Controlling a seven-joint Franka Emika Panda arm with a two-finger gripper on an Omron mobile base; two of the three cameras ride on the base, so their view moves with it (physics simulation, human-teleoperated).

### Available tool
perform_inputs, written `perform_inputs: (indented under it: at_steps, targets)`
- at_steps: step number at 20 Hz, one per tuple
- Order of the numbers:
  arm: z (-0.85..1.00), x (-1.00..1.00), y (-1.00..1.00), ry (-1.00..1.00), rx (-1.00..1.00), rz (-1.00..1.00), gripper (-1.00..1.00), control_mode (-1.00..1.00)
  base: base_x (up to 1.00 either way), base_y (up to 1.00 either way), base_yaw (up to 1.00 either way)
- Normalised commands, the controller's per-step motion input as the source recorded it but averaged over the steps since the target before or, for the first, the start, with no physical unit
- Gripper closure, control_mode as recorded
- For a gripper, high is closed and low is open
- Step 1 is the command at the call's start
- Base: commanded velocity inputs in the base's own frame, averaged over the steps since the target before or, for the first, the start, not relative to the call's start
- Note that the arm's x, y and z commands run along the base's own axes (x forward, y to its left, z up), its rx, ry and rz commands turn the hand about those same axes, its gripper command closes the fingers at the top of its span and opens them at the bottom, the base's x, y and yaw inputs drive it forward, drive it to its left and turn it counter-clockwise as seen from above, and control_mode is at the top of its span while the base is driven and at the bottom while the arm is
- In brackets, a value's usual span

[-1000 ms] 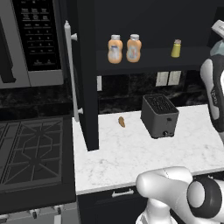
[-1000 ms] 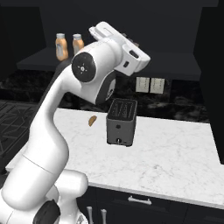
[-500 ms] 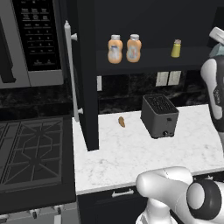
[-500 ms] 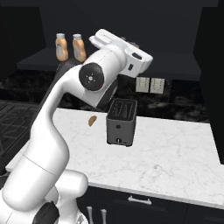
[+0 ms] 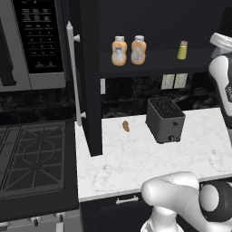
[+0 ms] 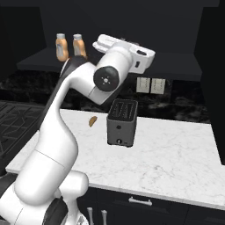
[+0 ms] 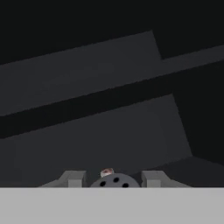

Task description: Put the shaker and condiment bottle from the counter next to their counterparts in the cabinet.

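black backsplash (image 5: 136, 95), wall outlets (image 5: 174, 81), stove (image 5: 31, 156), microwave (image 5: 34, 43).

A dark toaster (image 5: 165, 119) stands on the bench below the pincer, a small brown bit of food (image 5: 126, 126) lying off to its side, a microwave (image 5: 34, 43) and stove (image 5: 34, 158) farther off.

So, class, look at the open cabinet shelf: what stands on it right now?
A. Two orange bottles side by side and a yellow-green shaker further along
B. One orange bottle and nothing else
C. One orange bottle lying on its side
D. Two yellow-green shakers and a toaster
A: the left base view shows two orange bottles upright together on the cabinet shelf, with the yellow-green shaker standing apart to their right.
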Motion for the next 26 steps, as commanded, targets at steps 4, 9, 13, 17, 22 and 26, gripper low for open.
perform_inputs:
  at_steps: [4,9,13,17,22,26]
  targets:
    - [0.0,0.01,0.03,0.03,-0.02,0.01,1.0,-1.0,0.0,0.0,0.0]
    - [-0.18,0.02,0.0,0.09,-0.18,0.05,1.0,-1.0,0.0,0.0,0.0]
    - [-0.24,0.2,0.0,0.19,-0.19,0.08,1.0,-1.0,0.0,0.0,0.0]
    - [0.0,0.28,0.02,0.09,-0.01,0.04,1.0,-1.0,0.0,0.0,0.0]
    - [0.0,0.4,0.0,0.03,0.0,0.05,1.0,-1.0,0.0,0.0,0.0]
    - [-0.06,0.54,0.0,0.0,0.0,0.1,1.0,-1.0,0.0,0.0,0.0]
